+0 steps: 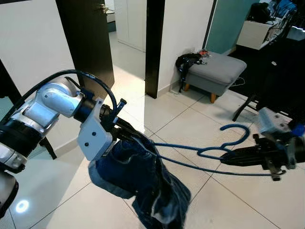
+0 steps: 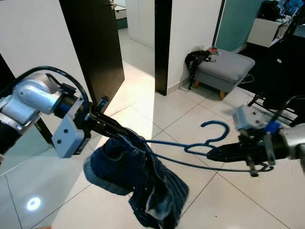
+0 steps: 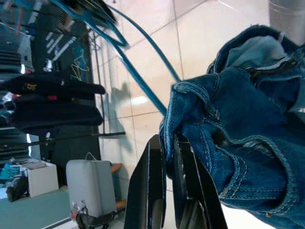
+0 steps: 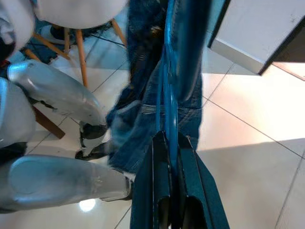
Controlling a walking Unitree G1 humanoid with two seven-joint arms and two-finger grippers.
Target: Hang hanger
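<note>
A blue wire hanger [image 1: 217, 151] is held level above the tiled floor, its hook curling up toward the right. My right gripper [image 1: 228, 157] is shut on the hanger just below the hook, and the blue wire [image 4: 167, 105] runs out between its black fingers. Dark blue denim jeans [image 1: 140, 179] hang bunched on the hanger's left end. My left gripper [image 1: 131, 134] is shut on the denim waistband [image 3: 190, 119] there, its fingers [image 3: 150, 191] pinching the fabric edge.
A grey footstool [image 1: 215, 70] with a black bag [image 1: 187, 61] stands by the wall ahead. A dark open door [image 1: 88, 38] is at the left. Dark clothes hang on a rack [image 1: 281, 62] at the right. Wooden chair legs [image 4: 78, 52] stand behind me.
</note>
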